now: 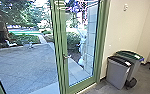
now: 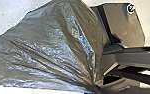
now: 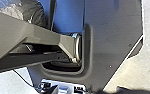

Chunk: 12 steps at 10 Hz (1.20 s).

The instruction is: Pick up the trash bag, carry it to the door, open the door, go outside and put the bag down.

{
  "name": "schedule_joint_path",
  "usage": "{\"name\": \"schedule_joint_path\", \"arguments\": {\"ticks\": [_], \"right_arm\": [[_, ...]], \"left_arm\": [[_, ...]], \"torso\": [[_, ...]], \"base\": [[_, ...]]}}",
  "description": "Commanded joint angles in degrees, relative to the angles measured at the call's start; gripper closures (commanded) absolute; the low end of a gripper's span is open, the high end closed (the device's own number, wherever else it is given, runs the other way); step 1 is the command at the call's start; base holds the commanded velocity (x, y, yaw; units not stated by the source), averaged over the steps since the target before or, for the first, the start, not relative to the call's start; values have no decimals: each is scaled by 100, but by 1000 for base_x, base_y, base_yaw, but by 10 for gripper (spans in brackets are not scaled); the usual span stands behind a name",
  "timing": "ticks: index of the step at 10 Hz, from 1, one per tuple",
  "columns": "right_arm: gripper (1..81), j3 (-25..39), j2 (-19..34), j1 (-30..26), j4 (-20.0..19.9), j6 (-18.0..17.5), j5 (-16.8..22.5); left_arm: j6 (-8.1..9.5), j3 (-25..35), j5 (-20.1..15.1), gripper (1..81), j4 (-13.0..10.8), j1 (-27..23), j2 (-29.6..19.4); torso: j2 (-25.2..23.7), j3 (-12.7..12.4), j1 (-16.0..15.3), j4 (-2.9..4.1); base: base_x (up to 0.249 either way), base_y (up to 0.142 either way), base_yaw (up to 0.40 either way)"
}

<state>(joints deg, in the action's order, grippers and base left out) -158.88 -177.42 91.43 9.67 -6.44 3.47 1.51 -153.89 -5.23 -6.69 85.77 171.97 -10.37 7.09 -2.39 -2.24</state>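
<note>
A green-framed glass door (image 1: 63, 45) stands ahead in the head view, with a metal lever handle (image 1: 66, 57) at mid-height. I cannot tell whether it is latched. In the left wrist view the dark, shiny trash bag (image 2: 51, 47) spreads out in folds that draw together at my left gripper (image 2: 97, 83), which is shut on its bunched plastic. The right wrist view has my right gripper (image 3: 72, 50) over the robot's dark base, with part of the trash bag (image 3: 32, 12) beyond it.
Through the glass lies a paved yard (image 1: 26, 63) with a tree (image 1: 3, 32) and bushes. Right of the door, a grey bin with a black lid (image 1: 116, 72) and a green-lidded bin (image 1: 133, 62) stand by the wall (image 1: 123, 32).
</note>
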Motion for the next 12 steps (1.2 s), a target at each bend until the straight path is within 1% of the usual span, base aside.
{"name": "schedule_joint_path", "arguments": {"ticks": [1,11,12], "right_arm": [[10,25,-50,-217,79,37,338],[10,7,-50,-260,88,46,347],[10,7,-50,-261,88,46,347]], "left_arm": [[-19,8,-312,811,-51,-276,-13],[-19,17,-312,811,-51,-267,-5],[-19,17,-312,811,-51,-276,-5]], "torso": [[0,0,0,0],[0,0,4,0],[0,0,4,0]], "base": [[125,0,0],[125,0,0],[125,-73,0]]}}
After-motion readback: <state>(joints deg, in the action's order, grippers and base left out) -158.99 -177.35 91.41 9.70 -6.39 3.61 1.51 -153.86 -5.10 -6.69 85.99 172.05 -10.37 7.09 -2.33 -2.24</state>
